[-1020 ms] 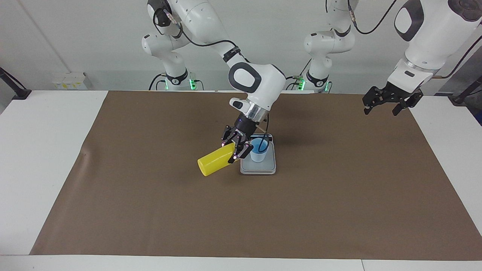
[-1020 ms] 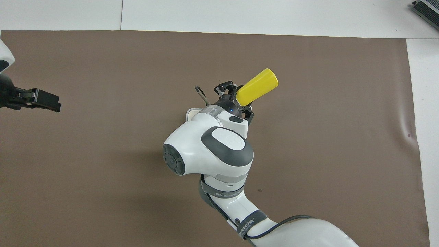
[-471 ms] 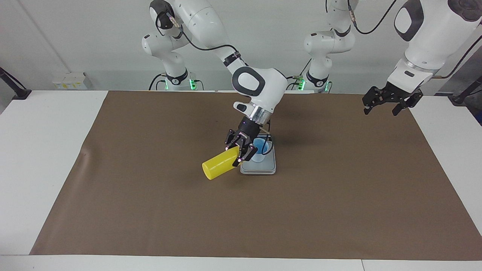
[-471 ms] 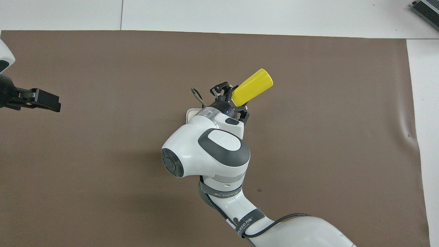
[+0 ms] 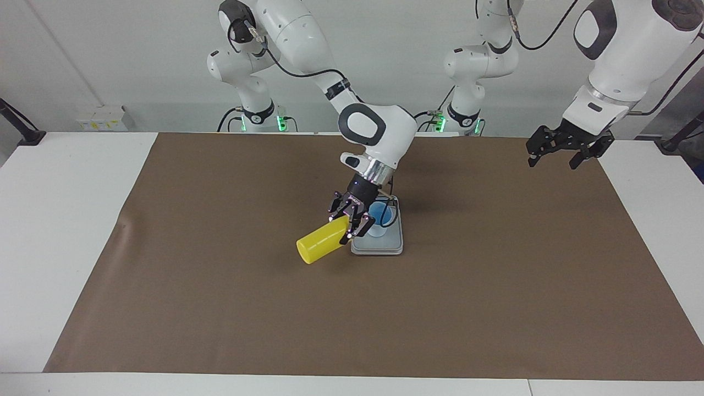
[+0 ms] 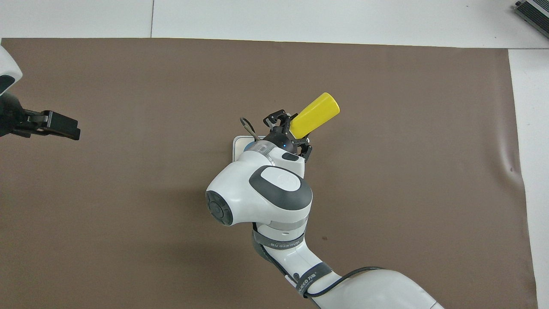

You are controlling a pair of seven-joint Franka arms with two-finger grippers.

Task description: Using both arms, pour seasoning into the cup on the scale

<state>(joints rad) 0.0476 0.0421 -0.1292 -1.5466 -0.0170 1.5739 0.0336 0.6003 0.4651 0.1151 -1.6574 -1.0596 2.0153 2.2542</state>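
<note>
My right gripper is shut on the yellow seasoning bottle, which is tipped on its side in the air, its nozzle end toward the cup and its flat bottom pointing away. The nozzle itself is hidden by the gripper. The light-blue cup stands upright on the silver-grey scale in the middle of the brown mat; in the overhead view the cup is almost wholly hidden by the arm. My left gripper waits, open and empty, above the mat's edge at the left arm's end.
The brown mat covers most of the white table. A wrinkle in the mat lies toward the right arm's end. A grey device corner sits at the table's farthest edge.
The right gripper has carried the tilted bottle slightly lower and closer to the cup. The left arm has barely moved.
</note>
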